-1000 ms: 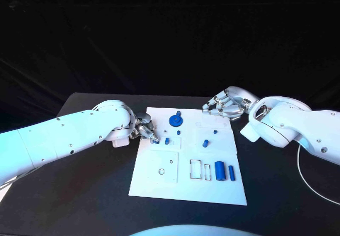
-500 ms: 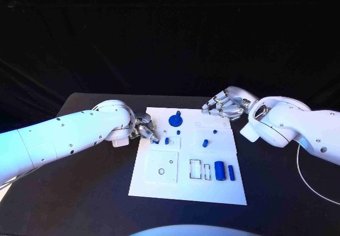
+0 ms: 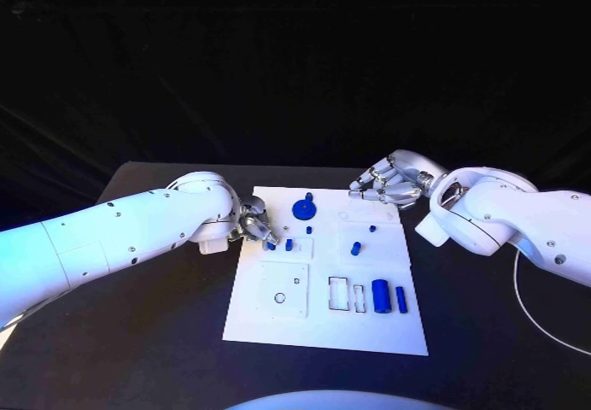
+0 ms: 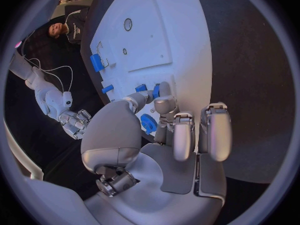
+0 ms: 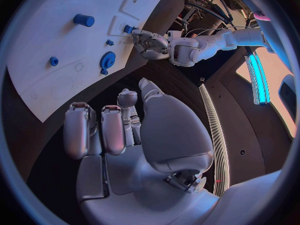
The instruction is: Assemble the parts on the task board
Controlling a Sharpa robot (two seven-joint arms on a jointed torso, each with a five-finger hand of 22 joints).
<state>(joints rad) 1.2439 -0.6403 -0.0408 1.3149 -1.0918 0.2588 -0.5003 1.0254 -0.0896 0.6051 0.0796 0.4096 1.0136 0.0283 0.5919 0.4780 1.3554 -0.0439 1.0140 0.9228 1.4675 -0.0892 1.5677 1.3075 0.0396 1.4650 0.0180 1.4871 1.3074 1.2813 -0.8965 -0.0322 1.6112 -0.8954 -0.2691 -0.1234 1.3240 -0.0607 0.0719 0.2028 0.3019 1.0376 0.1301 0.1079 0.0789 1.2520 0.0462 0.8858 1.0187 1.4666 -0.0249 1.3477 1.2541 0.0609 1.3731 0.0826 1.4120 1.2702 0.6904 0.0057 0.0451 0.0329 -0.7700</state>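
— Where's the task board (image 3: 323,320) sitting?

— Flat in the middle of the black bench (image 3: 148,325), long way running away from the robot. There's a blue gear (image 3: 303,207) near its far edge, a small blue peg (image 3: 356,248) about midway across, and a fat blue cylinder (image 3: 382,295) with a thinner blue pin (image 3: 401,298) just beside it, both lying by the right edge.

— And the left robot hand (image 3: 254,226)?

— Down at the board's left edge, fingertips (image 4: 164,91) bunched together over a couple of little blue pieces (image 3: 278,245) there. In the wrist view a blue piece stands right against those fingertips, but I can't tell whether it's actually pinched or just touched. The other fingers are curled in.

— So clamped or not?

— Honestly can't say from here.

— The right robot hand (image 3: 384,184)?

— Off by the board's far right corner, above the bench more than the board. Fingers curled in toward the palm, nothing in them that I can see. Its wrist view shows the fingers folded down with the board well apart from them.

— Anything else on the board?

— A few outlined empty slots: a square panel with a small hole (image 3: 281,298) on the left, and narrow rectangular cut-outs (image 3: 340,293) just left of the cylinder.
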